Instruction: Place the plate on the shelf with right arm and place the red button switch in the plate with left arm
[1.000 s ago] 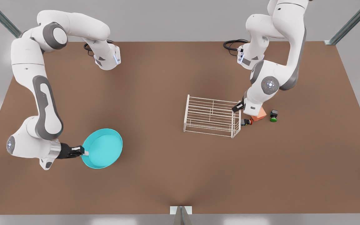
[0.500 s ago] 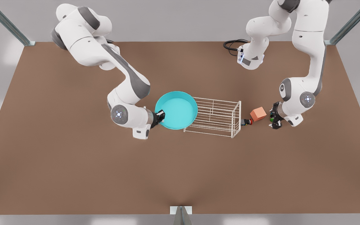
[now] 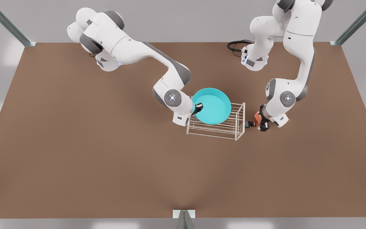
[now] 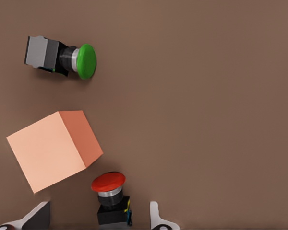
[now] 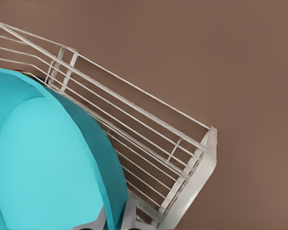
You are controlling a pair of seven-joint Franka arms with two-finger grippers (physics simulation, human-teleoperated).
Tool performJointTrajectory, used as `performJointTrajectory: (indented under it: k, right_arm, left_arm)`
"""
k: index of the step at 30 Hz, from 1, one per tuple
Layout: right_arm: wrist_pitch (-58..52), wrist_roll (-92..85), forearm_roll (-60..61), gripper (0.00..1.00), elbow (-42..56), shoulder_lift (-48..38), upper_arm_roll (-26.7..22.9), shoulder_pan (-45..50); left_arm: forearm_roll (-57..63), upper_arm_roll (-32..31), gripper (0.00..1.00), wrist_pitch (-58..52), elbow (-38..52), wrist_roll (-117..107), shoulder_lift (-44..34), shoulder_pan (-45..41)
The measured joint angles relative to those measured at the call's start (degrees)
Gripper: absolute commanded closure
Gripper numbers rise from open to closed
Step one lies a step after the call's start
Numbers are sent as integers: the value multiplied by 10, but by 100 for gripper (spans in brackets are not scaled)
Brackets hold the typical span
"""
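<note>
Plate (image 3: 213, 106) clamped at its rim by the right hand (image 3: 197, 109), over the shelf (image 3: 221, 127) at mid-counter. Left hand (image 3: 260, 122), fingers spread, straddles the red button switch (image 4: 109, 191) on the counter (image 3: 106, 159), right of the shelf.

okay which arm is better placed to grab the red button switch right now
Left. The left gripper hangs open right over the red button switch, fingers either side, while the right gripper is shut on the plate above the shelf.
</note>
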Motion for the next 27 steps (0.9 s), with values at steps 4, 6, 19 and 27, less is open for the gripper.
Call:
performJointTrajectory:
  k: [4, 6, 19, 27]
  right_arm:
    - [35, 47, 8, 74, 1, 14, -1, 18]
    - [48, 67, 10, 74, 1, 16, -5, 20]
    - [-78, 56, -152, 1, -103, -207, -62, -258]
    - [-177, -49, -159, 0, -134, -229, -68, -369]
  left_arm:
    - [0, 0, 0, 16, -13, -16, 0, -9]
    - [0, 0, 0, 29, -23, -24, 3, -30]
    - [0, 3, 0, 114, -28, -66, 64, -59]
    - [0, 4, 23, 150, -27, -83, 87, -59]
